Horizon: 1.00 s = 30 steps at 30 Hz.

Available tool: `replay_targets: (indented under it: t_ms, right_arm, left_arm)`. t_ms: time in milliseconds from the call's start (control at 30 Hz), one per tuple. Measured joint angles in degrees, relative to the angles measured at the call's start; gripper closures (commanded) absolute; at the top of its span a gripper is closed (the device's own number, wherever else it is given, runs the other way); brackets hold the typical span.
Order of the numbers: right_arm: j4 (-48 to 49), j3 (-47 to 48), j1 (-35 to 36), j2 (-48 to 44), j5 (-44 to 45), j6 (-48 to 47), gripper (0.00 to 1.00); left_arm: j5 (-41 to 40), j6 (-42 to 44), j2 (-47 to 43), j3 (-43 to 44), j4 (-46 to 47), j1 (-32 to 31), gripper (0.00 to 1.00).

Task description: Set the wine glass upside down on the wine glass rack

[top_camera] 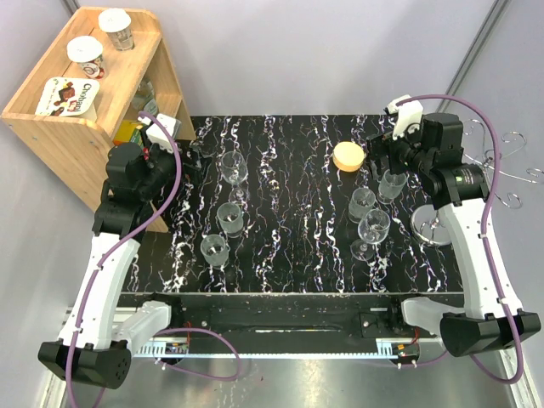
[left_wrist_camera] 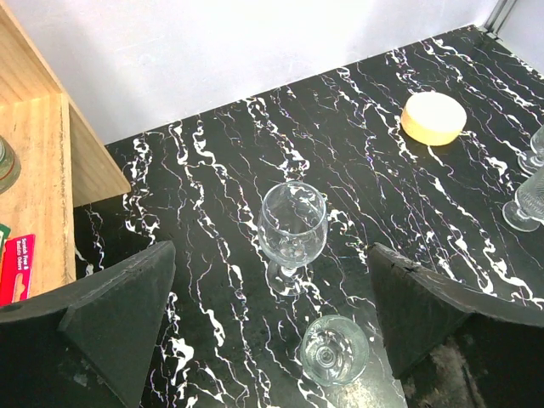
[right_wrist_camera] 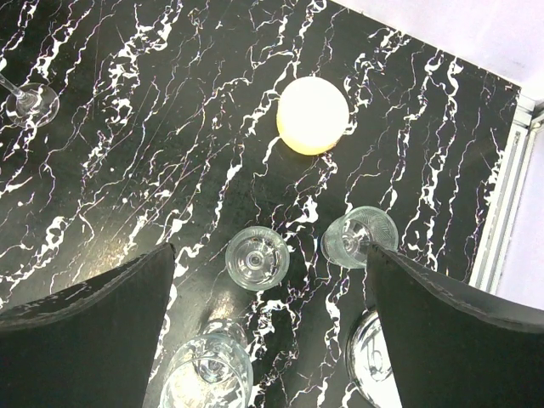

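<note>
Top external: I see left tool (top_camera: 192,161), right tool (top_camera: 384,163) open, empty; three glasses (top_camera: 374,226) crowd the wine glass rack (top_camera: 426,229)

Our two arms: white shells, black joints.
We see a left arm (top_camera: 104,276) and right arm (top_camera: 476,255) with white links, black motor housings and bases, purple cables (top_camera: 176,153) looped alongside, and matte black wedge-shaped pincer fingers (left_wrist_camera: 119,327).

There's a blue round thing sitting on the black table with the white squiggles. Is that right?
Not quite. The round thing is pale orange-yellow, not blue. It does sit on the black table with the white squiggles. The top view shows it best.
</note>
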Motion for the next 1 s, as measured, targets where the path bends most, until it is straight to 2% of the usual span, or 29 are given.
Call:
replay_targets:
  t_ms: [333, 600, 733, 1000]
  right_arm:
    - [-2.5, 2.1, 0.0, 0.1, 0.0, 0.0, 0.01]
    - [-9.4, 14.3, 0.0, -1.2, 2.4, 1.9, 0.01]
    - [-10.3, 18.6, 0.0, -3.8, 7.4, 1.5, 0.00]
    - [-9.4, 18.6, 0.0, -7.0, 25.0, -2.1, 0.00]
  left_arm:
    - [-0.7, 0.1, 0.0, 0.0, 0.0, 0.0, 0.01]
    - [-0.8, 0.5, 0.5, 1.5, -1.2, 0.0, 0.01]
    - [-0.8, 0.4, 1.3, 1.9, -1.3, 0.0, 0.01]
    - [-0.9, 0.4, 3.0, 2.0, -2.1, 0.0, 0.01]
